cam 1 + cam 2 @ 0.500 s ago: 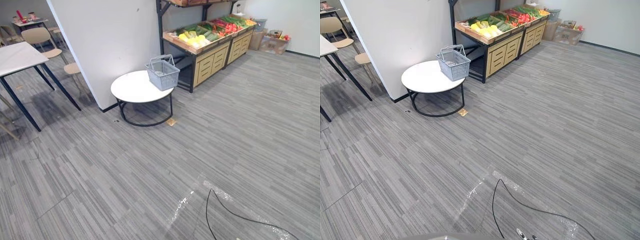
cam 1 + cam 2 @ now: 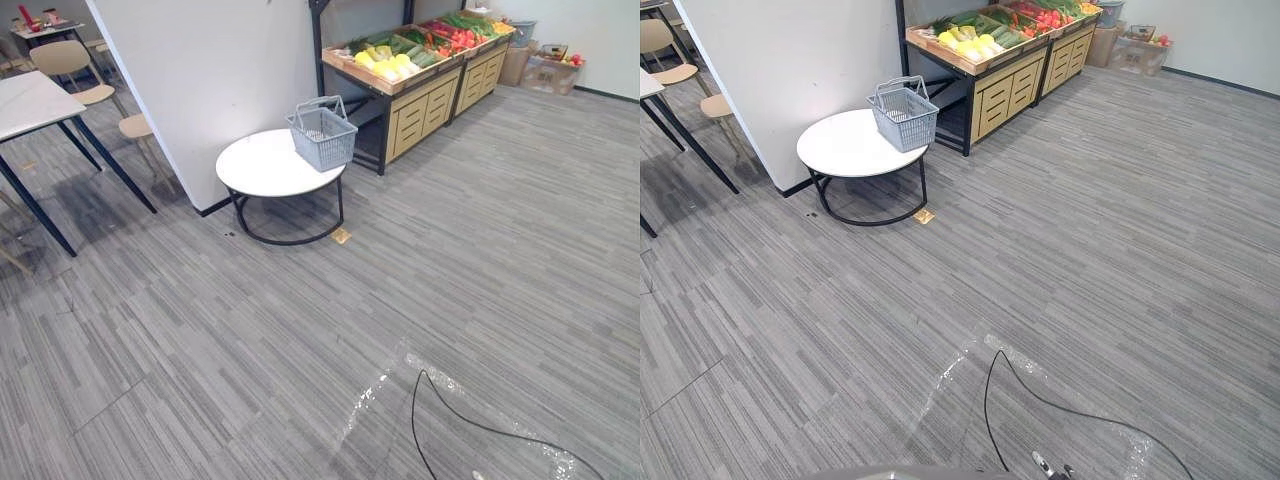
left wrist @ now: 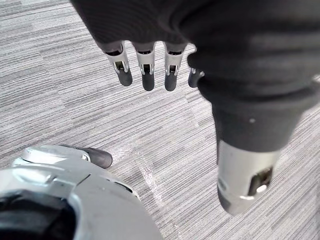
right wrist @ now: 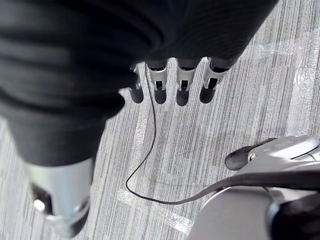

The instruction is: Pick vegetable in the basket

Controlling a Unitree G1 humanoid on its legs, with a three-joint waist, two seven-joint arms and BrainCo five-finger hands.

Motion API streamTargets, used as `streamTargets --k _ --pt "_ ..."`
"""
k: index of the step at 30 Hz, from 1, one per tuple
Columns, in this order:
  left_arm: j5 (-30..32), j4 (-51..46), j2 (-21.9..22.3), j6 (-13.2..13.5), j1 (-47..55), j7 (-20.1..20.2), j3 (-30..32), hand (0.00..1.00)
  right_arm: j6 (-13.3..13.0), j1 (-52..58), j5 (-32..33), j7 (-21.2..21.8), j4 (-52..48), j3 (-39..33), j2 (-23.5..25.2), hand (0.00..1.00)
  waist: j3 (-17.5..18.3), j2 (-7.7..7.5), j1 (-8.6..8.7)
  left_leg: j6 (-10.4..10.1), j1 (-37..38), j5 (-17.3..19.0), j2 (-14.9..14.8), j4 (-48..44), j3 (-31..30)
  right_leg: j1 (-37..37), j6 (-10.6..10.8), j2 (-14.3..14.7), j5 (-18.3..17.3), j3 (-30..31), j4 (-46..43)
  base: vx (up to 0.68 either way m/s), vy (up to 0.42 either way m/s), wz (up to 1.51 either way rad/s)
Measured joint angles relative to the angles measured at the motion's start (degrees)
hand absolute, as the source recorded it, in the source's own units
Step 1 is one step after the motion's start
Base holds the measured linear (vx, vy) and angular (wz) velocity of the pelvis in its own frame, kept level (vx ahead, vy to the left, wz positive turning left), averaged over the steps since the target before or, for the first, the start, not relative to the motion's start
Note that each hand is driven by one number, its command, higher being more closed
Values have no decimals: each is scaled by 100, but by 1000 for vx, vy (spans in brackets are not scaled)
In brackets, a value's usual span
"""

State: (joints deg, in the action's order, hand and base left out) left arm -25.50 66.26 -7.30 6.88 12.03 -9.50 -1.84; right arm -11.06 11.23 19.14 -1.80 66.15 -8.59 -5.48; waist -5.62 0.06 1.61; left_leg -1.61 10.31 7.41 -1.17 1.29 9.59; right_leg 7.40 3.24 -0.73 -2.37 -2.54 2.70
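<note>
A grey plastic basket (image 2: 323,133) with its handles up stands on the right edge of a round white table (image 2: 262,168) far ahead. Behind it a wooden stand (image 2: 410,100) carries yellow, green and red vegetables (image 2: 388,64). My left hand (image 3: 146,67) hangs over the bare floor with straight fingers and holds nothing. In its own wrist view my right hand (image 4: 170,82) also hangs above the floor, fingers straight and empty. Both hands are far from the basket.
A white partition wall (image 2: 210,70) rises just behind the round table. At the far left stand a white-topped table (image 2: 30,100) and beige chairs (image 2: 68,62). Cardboard boxes (image 2: 545,75) sit by the far right wall. Open grey floor (image 2: 400,300) lies between me and the table.
The whole picture has shifted: the camera has moved, so table, basket and stand sit a little higher in the eye views.
</note>
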Motion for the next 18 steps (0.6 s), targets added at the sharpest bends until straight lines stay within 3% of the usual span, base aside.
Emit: streamTargets --k 4,18 --pt "201 13 -5 5 -6 40 6 0 83 0 224 369 2 -1 -25 0 -21 2 3 0 45 0 -12 51 90 5 -4 22 22 41 41 -12 -35 -9" --pt "427 95 -18 -22 -104 117 9 0 53 -6 611 661 8 -2 -26 0 -149 15 3 -43 148 27 -32 50 118 97 -4 43 22 -5 48 -32 -45 -1"
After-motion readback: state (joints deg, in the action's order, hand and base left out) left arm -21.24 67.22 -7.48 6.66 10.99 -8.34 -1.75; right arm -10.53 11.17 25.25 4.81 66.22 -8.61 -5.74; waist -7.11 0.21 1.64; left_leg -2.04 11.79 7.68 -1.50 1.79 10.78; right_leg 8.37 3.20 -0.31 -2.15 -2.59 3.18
